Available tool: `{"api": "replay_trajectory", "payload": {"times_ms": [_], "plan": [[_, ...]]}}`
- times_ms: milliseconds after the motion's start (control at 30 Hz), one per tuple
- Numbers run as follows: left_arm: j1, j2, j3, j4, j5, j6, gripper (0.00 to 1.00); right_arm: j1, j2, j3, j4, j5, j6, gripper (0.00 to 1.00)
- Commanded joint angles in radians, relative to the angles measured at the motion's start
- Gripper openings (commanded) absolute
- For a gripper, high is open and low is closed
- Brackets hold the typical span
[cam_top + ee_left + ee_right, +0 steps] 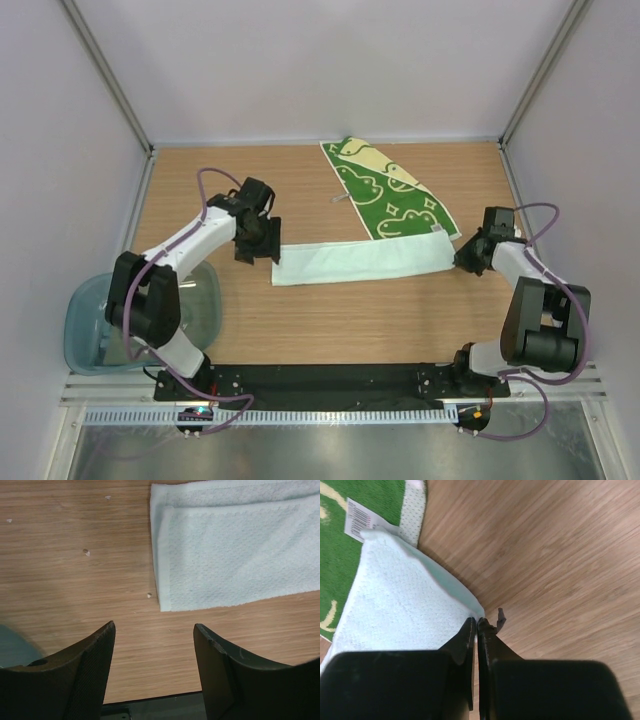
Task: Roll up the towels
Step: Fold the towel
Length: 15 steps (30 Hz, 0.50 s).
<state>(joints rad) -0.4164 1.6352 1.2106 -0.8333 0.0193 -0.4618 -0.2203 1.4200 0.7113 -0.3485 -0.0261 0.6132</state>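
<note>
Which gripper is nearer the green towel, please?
Right. The right gripper pinches the pale towel beside the green towel; the left gripper sits open past the far end.

The light is bright and even, and it seems to come from above. Shadows on the wooden table (400,310) are soft and faint. The top view is sharp. In the left wrist view the pale towel (235,550) shows its weave clearly, and a dim shadow darkens the lower left part. The right wrist view is blurry along the towel's raised edge.
</note>
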Motion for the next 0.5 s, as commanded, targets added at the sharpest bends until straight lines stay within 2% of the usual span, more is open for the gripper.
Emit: {"api": "replay_trajectory", "payload": {"times_ms": [0,100,200,333,467], "plan": [[0.004,-0.075,0.021,-0.027,-0.012,0.022,0.65,-0.002,-0.072,0.083,-0.082,0.055,-0.049,0.01],[0.004,-0.116,-0.002,-0.024,-0.080,0.025,0.65,0.012,-0.107,0.143,-0.121,0.037,-0.061,0.01],[0.004,-0.144,-0.049,0.002,-0.091,0.025,0.65,0.035,-0.127,0.181,-0.144,-0.014,-0.067,0.01],[0.005,-0.140,-0.053,-0.007,-0.114,0.028,0.65,0.131,-0.151,0.266,-0.161,-0.037,-0.085,0.01],[0.005,-0.153,-0.052,-0.003,-0.130,0.028,0.66,0.303,-0.133,0.355,-0.191,-0.023,-0.104,0.01]]}}
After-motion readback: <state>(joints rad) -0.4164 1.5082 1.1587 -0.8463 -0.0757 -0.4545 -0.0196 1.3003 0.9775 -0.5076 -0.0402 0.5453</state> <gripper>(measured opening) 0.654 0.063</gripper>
